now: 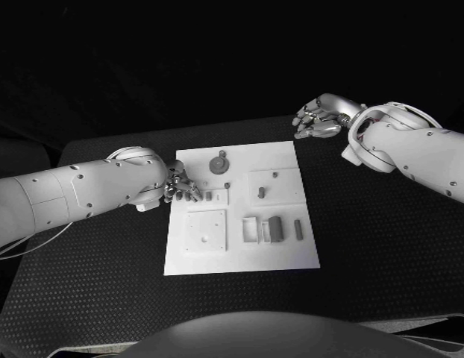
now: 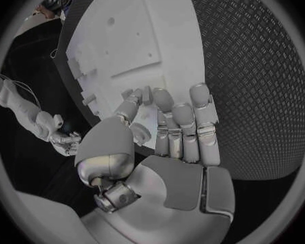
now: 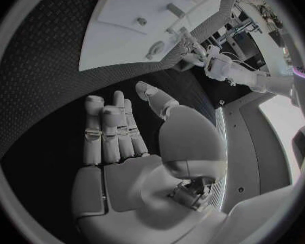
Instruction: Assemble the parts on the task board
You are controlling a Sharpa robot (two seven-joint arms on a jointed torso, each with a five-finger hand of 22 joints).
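This is looking like a robotics lab or test bench. A white task board (image 1: 243, 250) is lying in the middle of a black textured surface (image 1: 92, 283), carrying small grey parts (image 1: 274, 228) in shaped recesses. Dark backdrop is surrounding the surface, and cluttered equipment is standing off to one side.

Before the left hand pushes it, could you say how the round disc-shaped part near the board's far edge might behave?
The round part looks flat and low, so it would probably slide rather than tip. It seems small, likely light. On the smooth white task board it may skid easily.
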